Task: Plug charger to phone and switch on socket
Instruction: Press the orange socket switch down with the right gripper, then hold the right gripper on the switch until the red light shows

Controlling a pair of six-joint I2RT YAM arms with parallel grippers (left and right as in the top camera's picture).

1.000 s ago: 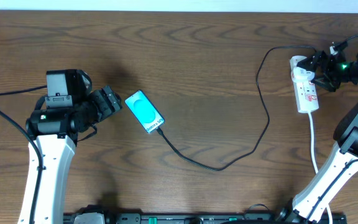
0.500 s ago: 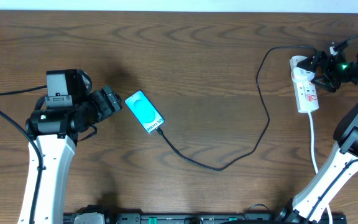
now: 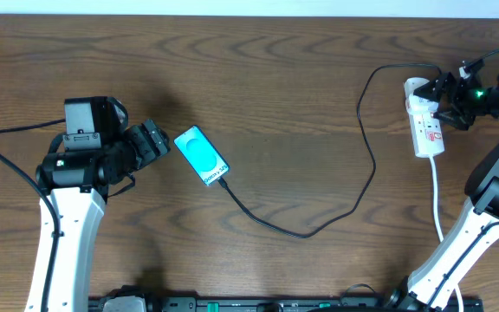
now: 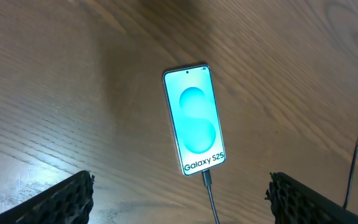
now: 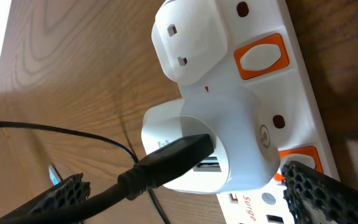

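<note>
Both claws gape wide and hold nothing: the left gripper (image 3: 156, 141) sits just beside the phone (image 3: 202, 156), which has the charger (image 3: 301, 232) plugged into its lower end, while the right gripper (image 3: 447, 97) hovers at the socket (image 3: 426, 130).

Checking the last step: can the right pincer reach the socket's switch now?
Probably yes: the open right pincer hovers close over the socket, and an orange switch beside the plug lies uncovered.

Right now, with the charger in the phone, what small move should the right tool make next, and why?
Probably press the orange switch beside the adapter on the socket: the right tool hangs open over it, and the charger already sits in the phone.
</note>
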